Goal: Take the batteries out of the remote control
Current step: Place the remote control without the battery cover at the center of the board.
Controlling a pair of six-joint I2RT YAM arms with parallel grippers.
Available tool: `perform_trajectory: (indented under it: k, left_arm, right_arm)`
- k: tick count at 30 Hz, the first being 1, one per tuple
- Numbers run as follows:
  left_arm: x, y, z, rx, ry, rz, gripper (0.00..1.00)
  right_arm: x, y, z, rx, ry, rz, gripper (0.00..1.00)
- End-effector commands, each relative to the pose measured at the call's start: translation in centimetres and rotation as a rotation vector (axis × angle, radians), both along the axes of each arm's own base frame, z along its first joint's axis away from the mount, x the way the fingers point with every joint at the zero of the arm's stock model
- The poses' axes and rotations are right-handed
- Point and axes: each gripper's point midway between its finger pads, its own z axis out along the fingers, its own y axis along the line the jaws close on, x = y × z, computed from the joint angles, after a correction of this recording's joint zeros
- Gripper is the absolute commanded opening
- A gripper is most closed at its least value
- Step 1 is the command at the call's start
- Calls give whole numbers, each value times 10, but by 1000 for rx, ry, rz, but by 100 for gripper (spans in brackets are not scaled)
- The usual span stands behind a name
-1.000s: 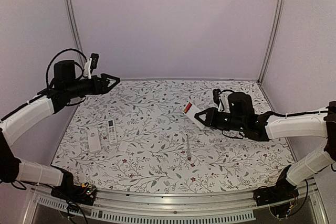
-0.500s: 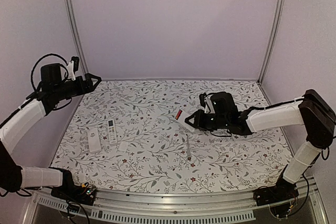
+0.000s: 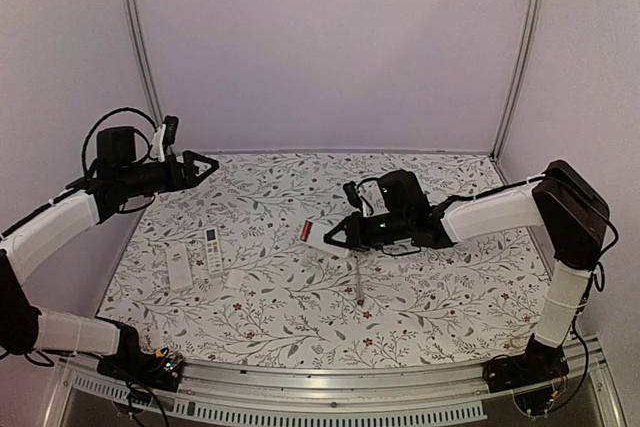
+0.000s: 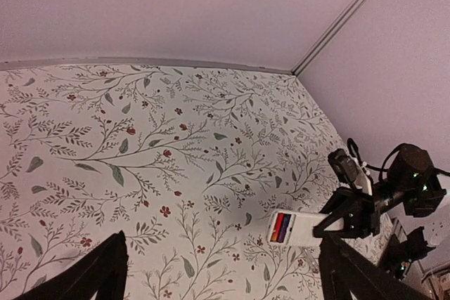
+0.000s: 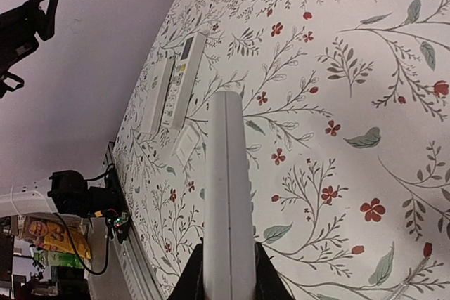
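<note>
I'm holding the left arm (image 3: 60, 227) raised over the left side, forearm sloping upward, with the left gripper (image 3: 208, 165) pointing toward the middle and its jaws standing wide apart (nothing between them). I'm reaching the right arm (image 3: 490, 215) in to about the middle of the table, elbow bent high at the right, while the right gripper (image 3: 335, 237) is pinching the remote control (image 3: 316, 233) by one end.

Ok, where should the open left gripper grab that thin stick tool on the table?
I'd take the stick tool mid-shaft from straight above, the left gripper closing across its thin width. It lies flat on the table, running near-to-far.
</note>
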Motion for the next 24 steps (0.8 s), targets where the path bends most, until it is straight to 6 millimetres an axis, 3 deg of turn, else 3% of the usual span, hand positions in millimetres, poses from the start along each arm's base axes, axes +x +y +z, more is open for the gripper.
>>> perform_trajectory:
  k: [1,5,10,14,18,24]
  left_arm:
    - [-9,-26,-12,5,25,-91,94]
    - [-16,-48,-24,22,62,-155,94]
    - [-19,-62,-33,26,91,-194,94]
    - [-20,-67,-38,40,100,-198,94]
    - [-20,-69,-41,46,110,-200,94]
    - [-20,-72,-45,49,120,-204,94]
  right_arm:
    - [-56,30,-7,28,51,292,0]
    - [-84,35,-24,14,118,404,3]
    - [-96,32,-45,-7,185,443,7]
    - [-95,30,-57,-47,206,431,12]
    - [-91,27,-71,-100,210,404,25]
    - [-82,23,-72,-142,182,356,47]
